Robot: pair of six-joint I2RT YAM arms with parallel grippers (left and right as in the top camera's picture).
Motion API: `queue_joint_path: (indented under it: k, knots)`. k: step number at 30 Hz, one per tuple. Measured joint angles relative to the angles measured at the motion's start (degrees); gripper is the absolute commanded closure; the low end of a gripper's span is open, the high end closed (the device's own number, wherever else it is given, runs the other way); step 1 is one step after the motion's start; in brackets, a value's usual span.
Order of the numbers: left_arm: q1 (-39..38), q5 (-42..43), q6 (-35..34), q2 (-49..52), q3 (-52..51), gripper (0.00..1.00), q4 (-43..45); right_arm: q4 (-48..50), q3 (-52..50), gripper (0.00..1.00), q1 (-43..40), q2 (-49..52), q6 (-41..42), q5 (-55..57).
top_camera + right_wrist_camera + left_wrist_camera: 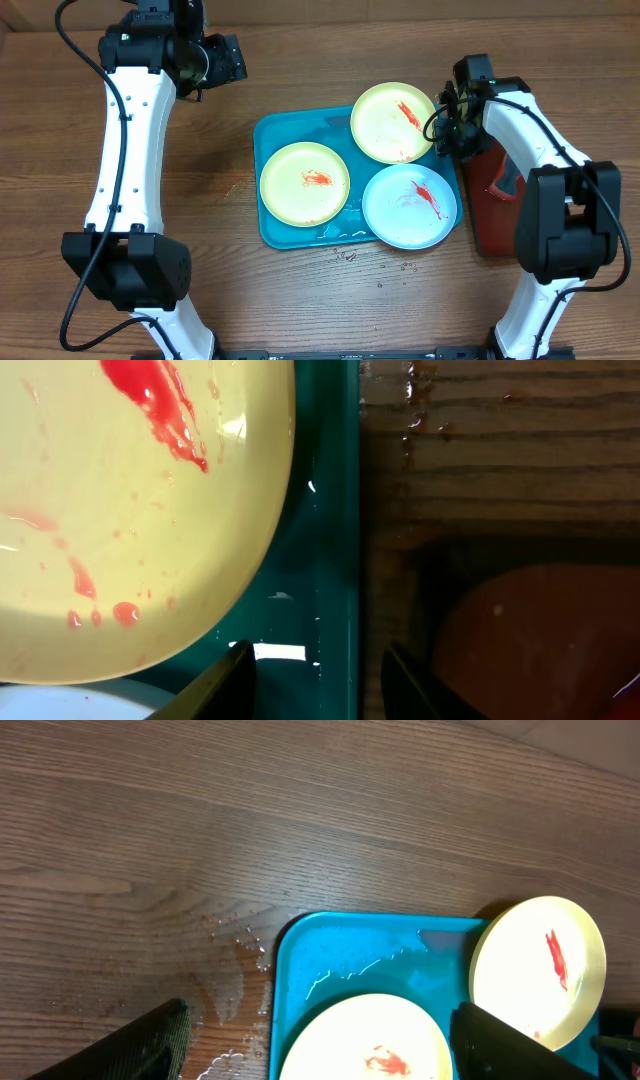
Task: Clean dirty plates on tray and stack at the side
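Note:
The turquoise tray (268, 225) holds three plates, each smeared with red sauce. They are a yellow-green one at the left (304, 182), a yellow-green one at the back right (393, 122) and a white one at the front right (409, 206). My left gripper (225, 60) is open and empty, high above the table behind the tray's left corner. Its view shows the tray (340, 950) and both yellow-green plates (360, 1040) (540, 970). My right gripper (315, 660) is open and low over the tray's right rim (335, 510), beside the back plate (120, 510).
A dark red tray (490, 215) lies right of the turquoise tray, under my right arm; a reddish rounded thing (530, 640) lies in it. Water drops sit on the wood in front of the tray (345, 255) and by its left corner (235, 985).

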Motion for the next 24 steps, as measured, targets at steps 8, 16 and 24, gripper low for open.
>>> queue_joint_path:
  k: [8,16,24]
  knots:
    - [0.0,0.0,0.0,0.0,0.0,0.15,0.0,1.1,0.0,0.57,0.0,0.9,0.0,1.1]
    - [0.0,0.0,0.0,0.0,0.0,0.15,0.0,2.6,0.0,0.58,0.0,0.9,1.1,2.5]
    - [0.0,0.0,0.0,0.0,0.0,0.13,0.0,4.6,-1.4,0.66,0.0,0.9,1.7,2.9]
